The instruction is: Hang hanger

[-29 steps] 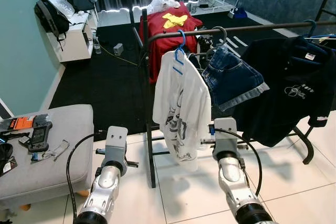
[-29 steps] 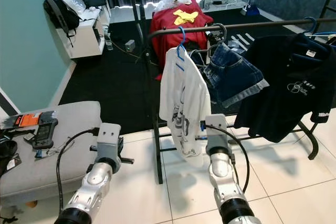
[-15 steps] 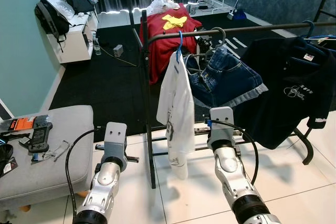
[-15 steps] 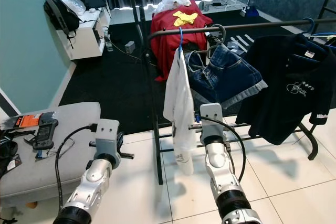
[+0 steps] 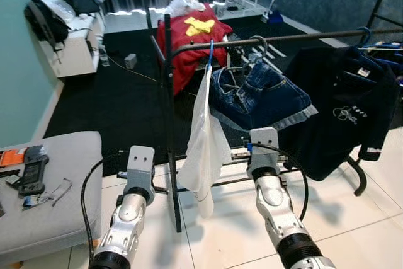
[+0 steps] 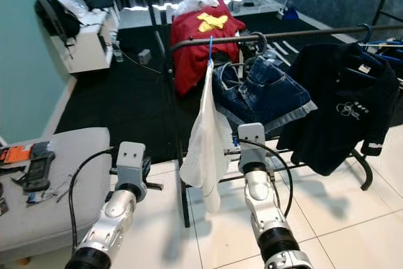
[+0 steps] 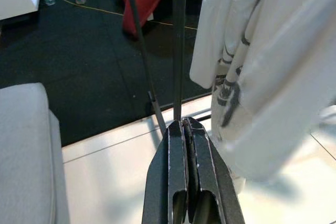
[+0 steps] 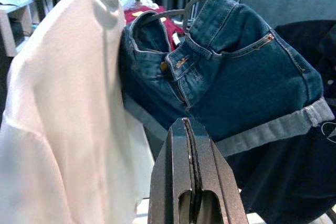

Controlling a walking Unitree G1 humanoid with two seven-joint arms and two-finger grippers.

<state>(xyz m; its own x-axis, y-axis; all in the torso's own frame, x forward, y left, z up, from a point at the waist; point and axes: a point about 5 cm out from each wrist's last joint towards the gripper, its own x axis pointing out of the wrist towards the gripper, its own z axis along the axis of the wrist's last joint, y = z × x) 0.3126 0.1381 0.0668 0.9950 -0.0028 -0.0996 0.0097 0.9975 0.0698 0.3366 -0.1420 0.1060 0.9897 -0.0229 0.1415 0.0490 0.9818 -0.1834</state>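
Observation:
A blue hanger (image 5: 210, 53) hooks over the black rail (image 5: 283, 34) of the clothes rack, carrying a white printed shirt (image 5: 204, 146) turned edge-on. Beside it hang denim shorts (image 5: 261, 96) and a black polo shirt (image 5: 343, 102). My left gripper (image 7: 184, 124) is shut with nothing in it, low in front of the rack's upright post (image 7: 178, 45), with the white shirt (image 7: 262, 72) just beside it. My right gripper (image 8: 187, 123) is also shut and holds nothing, pointing at the denim shorts (image 8: 236, 72) below the rail, apart from the white shirt (image 8: 68, 124).
The rack's black post (image 5: 169, 130) stands between my arms on white tile. A grey ottoman (image 5: 56, 206) with small devices sits at the left. A red garment (image 5: 189, 42) and a white cabinet (image 5: 72, 55) stand behind on black carpet.
The white shirt has swung on its hanger from facing me to edge-on. The whole scene has shifted slightly left as the camera moved. Both arms stay low.

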